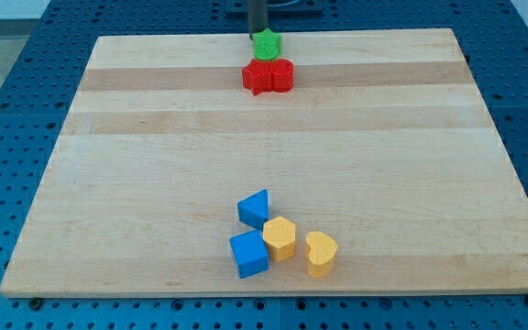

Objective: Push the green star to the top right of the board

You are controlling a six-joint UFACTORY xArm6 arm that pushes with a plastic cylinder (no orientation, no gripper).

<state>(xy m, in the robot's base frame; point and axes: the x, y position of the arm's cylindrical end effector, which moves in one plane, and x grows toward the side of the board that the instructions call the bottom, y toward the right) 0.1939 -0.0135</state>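
tip (258, 37): seen at the board's (429, 183) far edge, just behind and slightly left of the star; no jaws, nothing held
green star (266, 44): found far centre, just behind the red blocks (269, 76)

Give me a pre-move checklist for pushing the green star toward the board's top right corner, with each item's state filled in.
1. My tip is on the star's far-from-goal side: ok, it sits just left of and above the green star.
2. Tip touching the star: cannot tell; they look very close.
3. Path along the top edge to the right corner is free: ok, no blocks lie there.
4. Red blocks out of the way: ok for a rightward push; they sit just below the star, and I cannot tell whether they touch it.
5. Star on the board: ok, though near the top edge.
6. Blue and yellow blocks away: ok, near the view's bottom.
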